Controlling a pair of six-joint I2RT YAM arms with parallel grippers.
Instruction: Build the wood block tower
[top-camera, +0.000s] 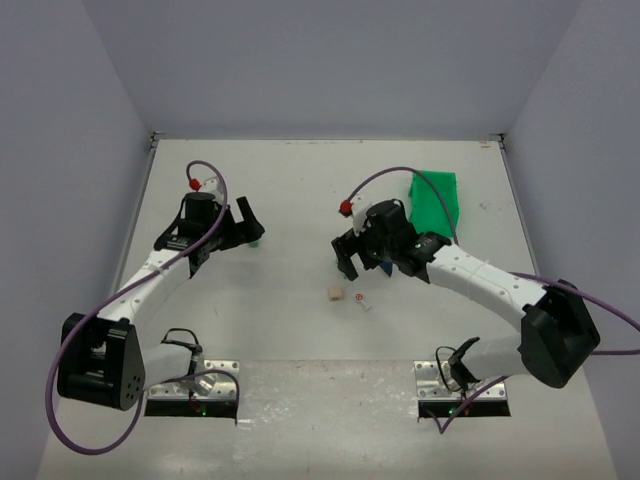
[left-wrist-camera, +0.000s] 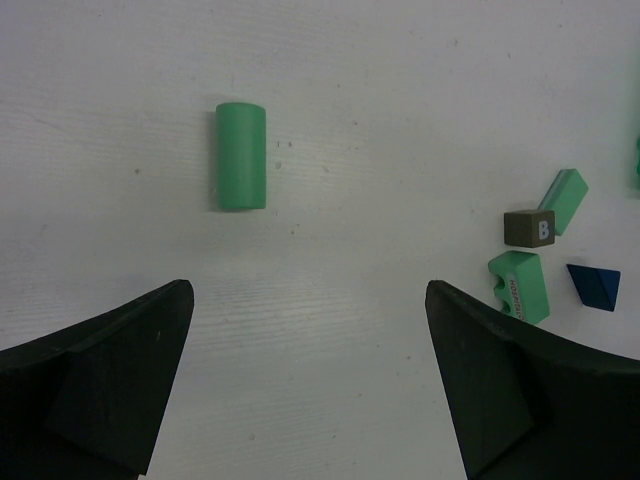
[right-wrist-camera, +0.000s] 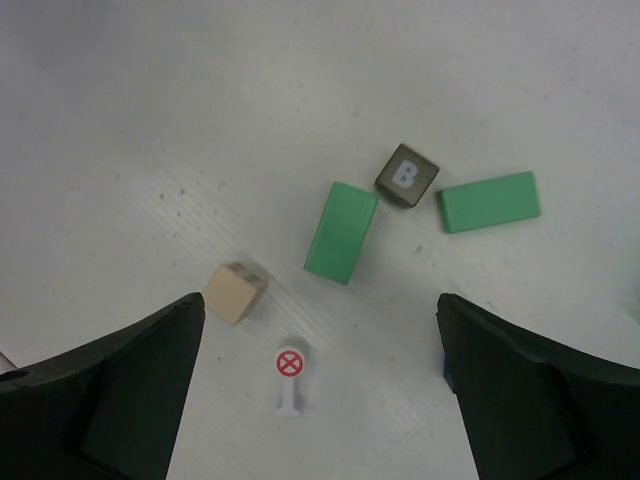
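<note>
The wood block tower is not yet standing: its pieces are lying loose on the table (top-camera: 300, 180). The right gripper (right-wrist-camera: 318, 310) is hovering, spread and empty, over a tan cube (right-wrist-camera: 236, 292), a green block (right-wrist-camera: 341, 232) and a lettered cube (right-wrist-camera: 407, 174) just beside that block. The left gripper (left-wrist-camera: 308, 290) is hovering, spread and empty, near a green cylinder (left-wrist-camera: 241, 155). A blue wedge (left-wrist-camera: 594, 287) is lying well apart from the cylinder.
</note>
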